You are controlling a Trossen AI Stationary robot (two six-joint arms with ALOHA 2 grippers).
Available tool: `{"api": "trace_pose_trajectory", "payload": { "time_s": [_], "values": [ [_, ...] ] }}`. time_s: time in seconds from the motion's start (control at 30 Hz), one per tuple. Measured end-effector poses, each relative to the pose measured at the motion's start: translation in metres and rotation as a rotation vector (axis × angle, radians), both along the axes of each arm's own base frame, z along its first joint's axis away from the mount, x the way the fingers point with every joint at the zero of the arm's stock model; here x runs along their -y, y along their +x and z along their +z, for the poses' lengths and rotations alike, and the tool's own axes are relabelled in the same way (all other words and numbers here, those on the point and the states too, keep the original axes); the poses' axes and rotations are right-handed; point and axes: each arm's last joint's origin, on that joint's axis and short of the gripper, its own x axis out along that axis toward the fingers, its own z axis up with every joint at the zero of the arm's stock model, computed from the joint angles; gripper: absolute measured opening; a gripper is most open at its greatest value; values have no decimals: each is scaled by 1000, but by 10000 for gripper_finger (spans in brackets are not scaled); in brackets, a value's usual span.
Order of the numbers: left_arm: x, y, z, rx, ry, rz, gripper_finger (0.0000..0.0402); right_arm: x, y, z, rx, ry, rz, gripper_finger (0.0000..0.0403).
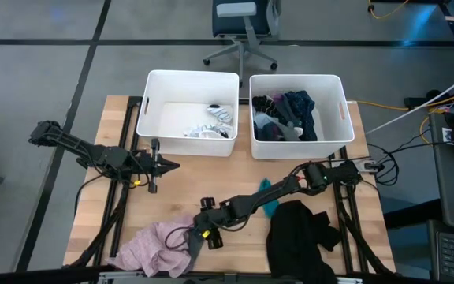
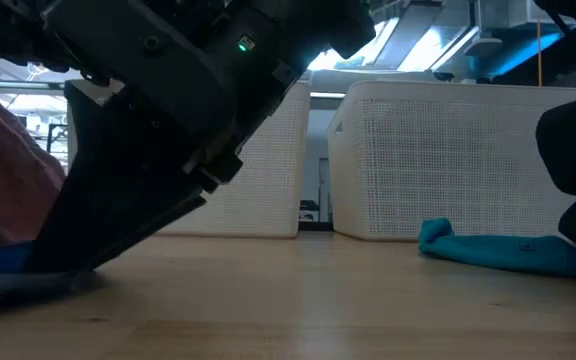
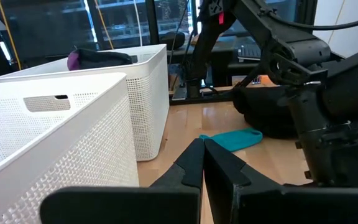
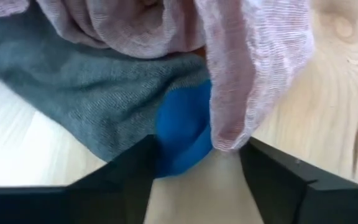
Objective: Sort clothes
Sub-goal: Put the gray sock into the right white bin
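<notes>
Two white tubs stand side by side at the far edge of the wooden surface [image 1: 172, 189]. The left tub [image 1: 186, 113] holds a few pale, striped pieces; the right tub [image 1: 298, 116] is piled with dark and navy garments. An office chair [image 1: 243, 24] stands on the floor beyond them.

The left pincer [image 1: 170, 166] hangs over the bare wood just in front of the left tub, its fingers pressed together on nothing. The right arm reaches across the surface to the near edge, passing over a teal piece [image 1: 268, 199] that lies flat beside a black garment [image 1: 302, 233] heaped at the near right.

The right pincer [image 1: 194, 241] is down at the crumpled pink garment [image 1: 152, 248] — its fingers [image 4: 284, 180] stand apart, one on each side of a fold. Between them the wrist view shows thin pink weave draped over a grey cloth [image 4: 86, 99] with a bright blue patch [image 4: 182, 134], possibly a sock toe. Whether the fingers already touch the fabric is hard to tell. In the low view the pincer blocks most of the pile — only a pink edge and a strip of blue-grey cloth show.
</notes>
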Motion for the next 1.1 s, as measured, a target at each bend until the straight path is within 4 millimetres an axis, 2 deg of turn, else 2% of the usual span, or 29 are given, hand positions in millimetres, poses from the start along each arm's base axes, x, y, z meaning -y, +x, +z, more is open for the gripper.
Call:
{"api": "trace_pose_trajectory", "payload": {
  "time_s": [0.33, 0.4, 0.67, 0.77, 0.97, 1.1],
  "values": [
    [0, 0, 0, 0, 0, 0, 1, 1, 0, 0, 5, -20, -16, 39],
    [0, 0, 0, 0, 0, 0, 1, 1, 0, 0, 5, -20, -16, 13],
    [0, 0, 0, 0, -1, 0, 1, 1, -6, 6, -20, -80, -51, 18],
    [0, 0, 0, 0, 0, 0, 1, 2, -12, 17, -40, -118, -66, 6],
    [0, 0, 0, 0, 0, 0, 1, 8, -24, 34, -95, -202, -131, 14],
    [0, 0, 0, 1, -19, 1, 1, 10, -34, 47, -125, -265, -158, 6]
  ]
}}
